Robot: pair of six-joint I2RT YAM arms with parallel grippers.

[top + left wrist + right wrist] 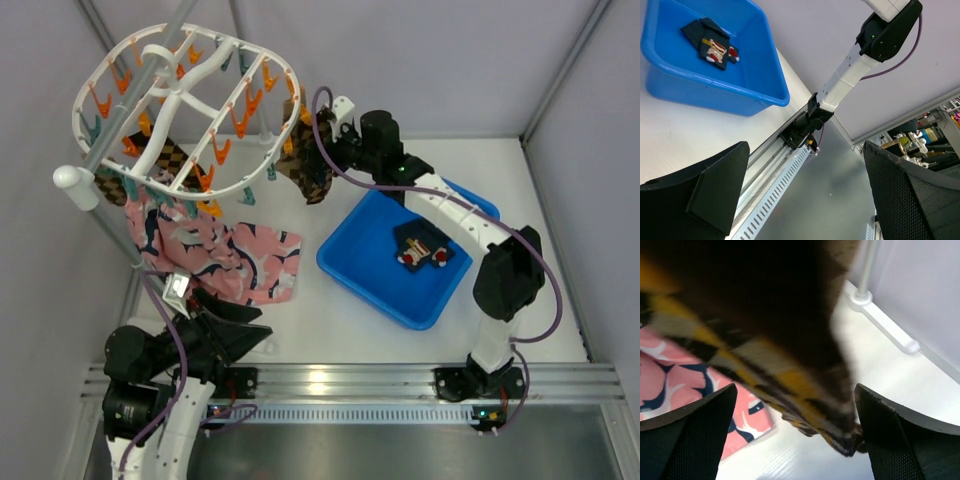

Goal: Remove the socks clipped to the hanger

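Note:
The white oval hanger [100, 62] with orange and teal clips hangs at the top left. Brown-and-black checkered socks hang clipped on its right side [308, 172] and its left side [165, 158]. A large pink cloth with navy-and-white marks [235, 258] hangs below its front. A navy sock [428, 246] lies in the blue bin [348, 228]. My right gripper [318, 138] is open, its jaws on either side of the right checkered sock [790, 365], which is blurred and close. My left gripper [250, 325] is open and empty, well above the table.
A grey pole [120, 125] with a white knob carries the hanger. In the left wrist view the blue bin [715, 97] holds the navy sock [712, 42], and the right arm's base sits on the metal rail [805, 125]. White frame posts stand at the walls.

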